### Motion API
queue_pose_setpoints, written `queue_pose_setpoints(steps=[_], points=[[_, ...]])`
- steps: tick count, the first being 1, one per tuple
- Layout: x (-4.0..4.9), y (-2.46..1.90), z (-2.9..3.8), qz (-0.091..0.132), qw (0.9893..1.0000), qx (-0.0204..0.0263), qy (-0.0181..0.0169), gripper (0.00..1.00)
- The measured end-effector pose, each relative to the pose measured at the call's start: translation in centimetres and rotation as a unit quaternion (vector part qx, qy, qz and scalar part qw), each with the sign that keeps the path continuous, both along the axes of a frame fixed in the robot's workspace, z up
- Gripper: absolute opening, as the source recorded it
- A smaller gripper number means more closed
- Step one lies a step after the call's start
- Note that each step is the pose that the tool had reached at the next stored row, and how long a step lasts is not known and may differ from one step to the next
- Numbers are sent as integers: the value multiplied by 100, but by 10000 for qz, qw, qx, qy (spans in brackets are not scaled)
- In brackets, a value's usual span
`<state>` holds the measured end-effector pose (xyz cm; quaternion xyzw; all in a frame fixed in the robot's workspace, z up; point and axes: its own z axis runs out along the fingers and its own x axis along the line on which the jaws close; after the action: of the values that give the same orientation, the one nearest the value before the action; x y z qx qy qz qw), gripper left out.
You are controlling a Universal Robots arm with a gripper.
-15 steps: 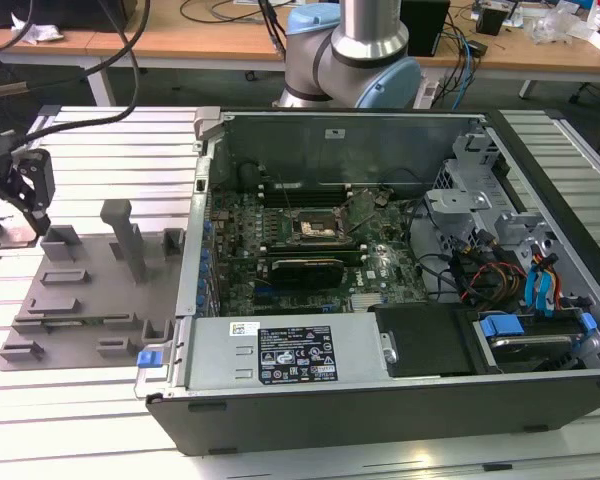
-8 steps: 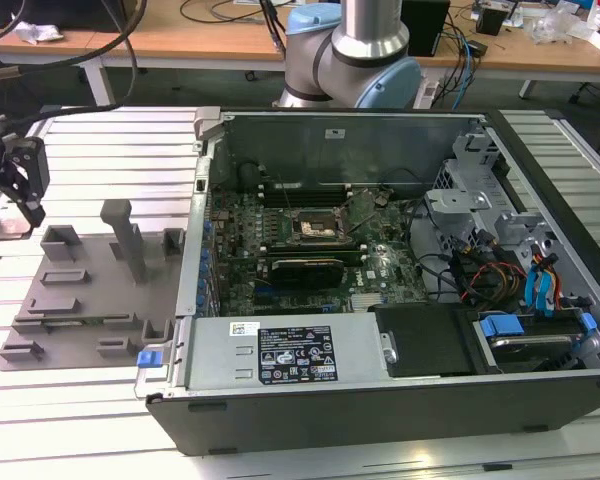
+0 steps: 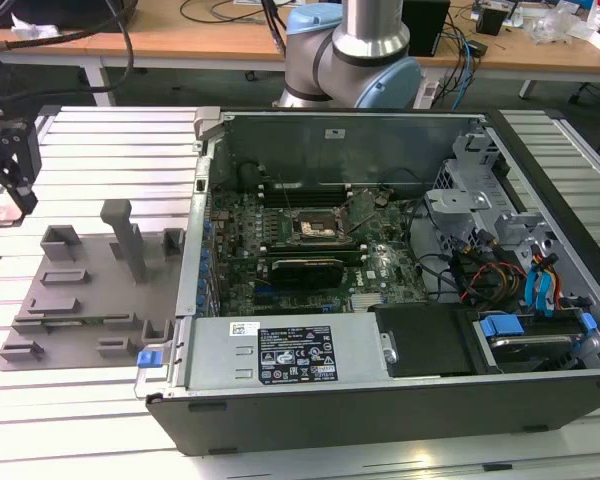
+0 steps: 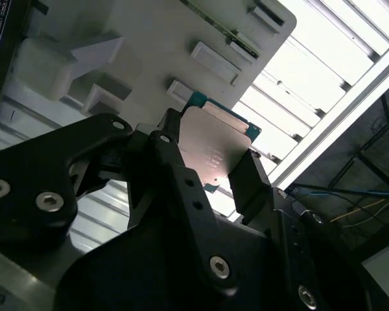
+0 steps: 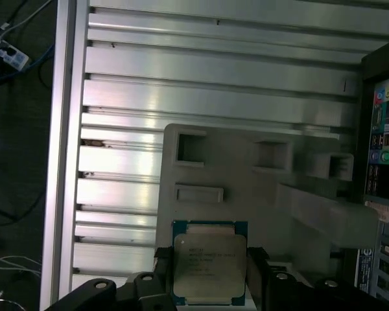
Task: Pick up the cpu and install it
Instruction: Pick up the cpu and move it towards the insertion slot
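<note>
The cpu (image 5: 209,265), a flat square chip with a pale metal top and a blue-green rim, sits between my two black fingers (image 5: 257,269). In the second wrist view the cpu (image 4: 215,146) is likewise clamped from both sides by my gripper (image 4: 211,165). My gripper (image 5: 209,278) is shut on it, and the chip hangs near the left edge of the grey plastic tray (image 5: 246,168). In the exterior view my gripper (image 3: 10,180) is at the far left, above the slatted table and left of the tray (image 3: 90,290). The black motherboard socket (image 3: 315,228) lies inside the open computer case.
The open computer case (image 3: 310,355) fills the middle and right of the exterior view, with cables and drive bays at its right. Raised blocks and a tall post (image 3: 130,240) stand on the tray. The arm's base (image 3: 350,60) stands behind the case.
</note>
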<state>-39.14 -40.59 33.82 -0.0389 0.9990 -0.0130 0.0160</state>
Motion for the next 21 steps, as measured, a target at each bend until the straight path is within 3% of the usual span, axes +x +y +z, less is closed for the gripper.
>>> queue_pose_setpoints(steps=[21], points=[[0, 16, 385, 0, 10000, 0, 0, 55]])
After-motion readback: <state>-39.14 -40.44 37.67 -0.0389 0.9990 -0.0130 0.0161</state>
